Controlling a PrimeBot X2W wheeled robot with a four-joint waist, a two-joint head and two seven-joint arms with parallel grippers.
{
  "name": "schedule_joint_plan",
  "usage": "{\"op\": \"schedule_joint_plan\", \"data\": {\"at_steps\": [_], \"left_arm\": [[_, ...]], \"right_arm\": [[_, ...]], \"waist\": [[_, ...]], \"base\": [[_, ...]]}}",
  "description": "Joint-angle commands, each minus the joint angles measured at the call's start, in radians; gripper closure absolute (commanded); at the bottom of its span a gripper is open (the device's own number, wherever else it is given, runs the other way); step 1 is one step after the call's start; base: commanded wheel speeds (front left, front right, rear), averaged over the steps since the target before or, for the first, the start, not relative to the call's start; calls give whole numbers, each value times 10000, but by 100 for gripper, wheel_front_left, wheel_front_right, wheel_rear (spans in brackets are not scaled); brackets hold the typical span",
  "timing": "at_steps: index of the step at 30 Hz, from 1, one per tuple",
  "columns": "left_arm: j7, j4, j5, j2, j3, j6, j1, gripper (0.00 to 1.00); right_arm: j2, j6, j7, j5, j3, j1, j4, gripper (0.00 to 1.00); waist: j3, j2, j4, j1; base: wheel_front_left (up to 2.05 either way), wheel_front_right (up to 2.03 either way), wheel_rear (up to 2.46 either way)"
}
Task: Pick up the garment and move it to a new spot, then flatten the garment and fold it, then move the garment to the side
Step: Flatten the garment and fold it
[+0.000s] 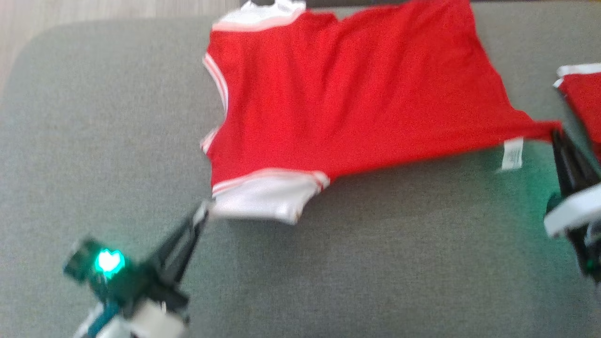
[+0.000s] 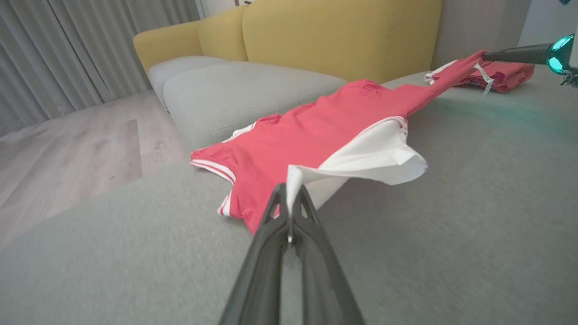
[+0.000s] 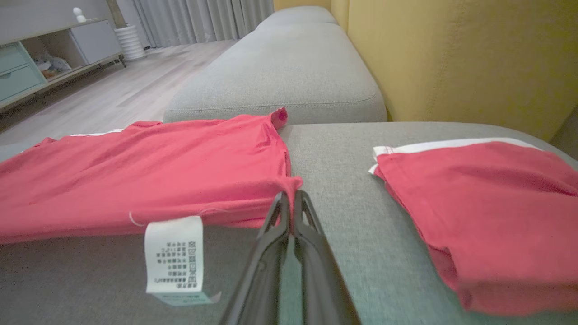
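Observation:
A red garment [image 1: 338, 89] with white sleeves and white-striped trim lies spread on the grey cushion [image 1: 375, 263]. My left gripper [image 1: 203, 211] is shut on the edge of its near white sleeve [image 2: 370, 153], with the fabric pinched between the fingers [image 2: 289, 194]. My right gripper [image 1: 556, 134] is shut on the garment's red hem corner [image 3: 291, 185], which is pulled out into a taut point. A white care label [image 3: 174, 255] hangs from the hem just left of the right gripper. The garment [image 2: 316, 131] is stretched between the two grippers.
A second red garment [image 3: 487, 207], folded, lies on the cushion at the right [image 1: 582, 103]. Yellow sofa backrest [image 2: 338, 36] stands behind the cushions. Wooden floor [image 2: 67, 149] and curtains lie beyond the cushion's left edge; a low cabinet [image 3: 40, 58] stands farther off.

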Motion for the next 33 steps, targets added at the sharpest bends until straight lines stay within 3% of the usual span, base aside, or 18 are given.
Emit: {"op": "schedule_joint_plan", "data": {"at_steps": [1, 8, 12, 22, 32, 33], "left_arm": [[-22, -395, -116, 342, 643, 181, 142, 100], [-22, -880, -248, 185, 1099, 360, 2132, 100], [-22, -843, -110, 17, 1276, -30, 2021, 100], [-7, 460, 176, -613, 1138, -871, -1123, 100], [-2, 2705, 91, -1003, 421, -1182, -4358, 100], [0, 2919, 32, -1037, 321, -1190, -4563, 100]], "right_arm": [[-136, 67, -140, -250, -310, 461, -473, 100], [547, 67, 138, -1302, -2044, 2835, -1901, 100], [1003, 67, 961, -1821, -2915, 3570, -2931, 100], [1494, 67, 2354, -2437, -3612, 2810, -3892, 100], [1076, 67, 2512, -2454, -2898, 400, -2681, 100], [1037, 67, 2503, -2411, -2752, 183, -2473, 96]], "waist": [[-386, -1, -59, 3], [-813, -1, -98, 3], [-855, -1, 4, 3], [-11, -1, 205, 3], [1163, -1, 182, 3], [1237, -1, 182, 3]], "base": [[0, 0, 0], [0, 0, 0], [0, 0, 0], [0, 0, 0], [0, 0, 0], [0, 0, 0]]}}
